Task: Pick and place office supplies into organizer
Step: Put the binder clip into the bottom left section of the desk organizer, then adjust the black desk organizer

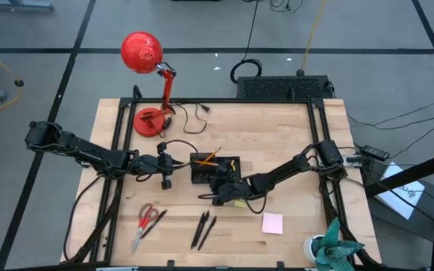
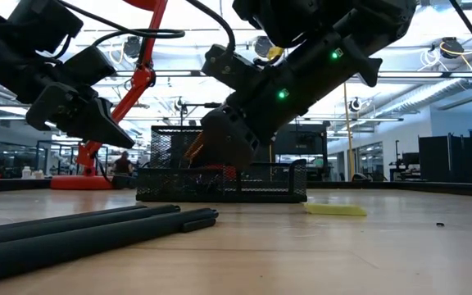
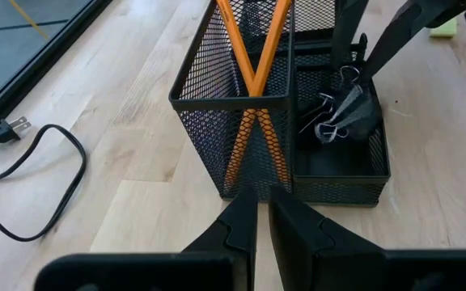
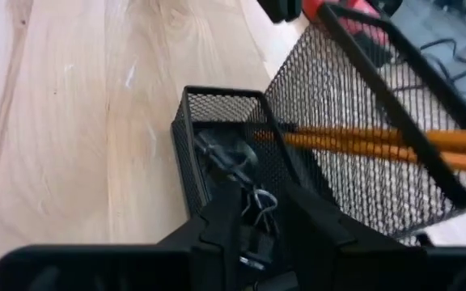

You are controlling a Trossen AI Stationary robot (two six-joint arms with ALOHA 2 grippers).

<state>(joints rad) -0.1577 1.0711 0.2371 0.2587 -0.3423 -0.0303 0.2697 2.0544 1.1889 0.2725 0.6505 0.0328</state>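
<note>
The black mesh organizer (image 1: 202, 162) stands mid-table. Two orange pencils (image 3: 253, 73) lean crossed in its tall compartment. My right gripper (image 4: 257, 234) reaches down into the low front compartment (image 3: 338, 162), part open around a small black clip; another clip (image 4: 223, 152) lies on that compartment's floor. My left gripper (image 3: 263, 222) hovers shut just left of the organizer, touching nothing. Red-handled scissors (image 1: 145, 220), black pens (image 1: 203, 228), the pink sticky pad (image 1: 272, 222) and the yellow piece (image 1: 241, 202) lie on the table nearer the front edge. My right gripper has a small black clip's wire handles between its two part-open fingers. It comes slanting down from the table's right side. The clip's silver wire handles (image 4: 259, 202) stick out between the fingertips, inside the low compartment above its floor.
A red desk lamp (image 1: 145, 68) stands at the far left, its cord and plug (image 3: 6, 129) trailing over the table toward the organizer. A larger black box (image 1: 281, 86) sits past the far edge. A green object (image 1: 330, 248) occupies the near right corner.
</note>
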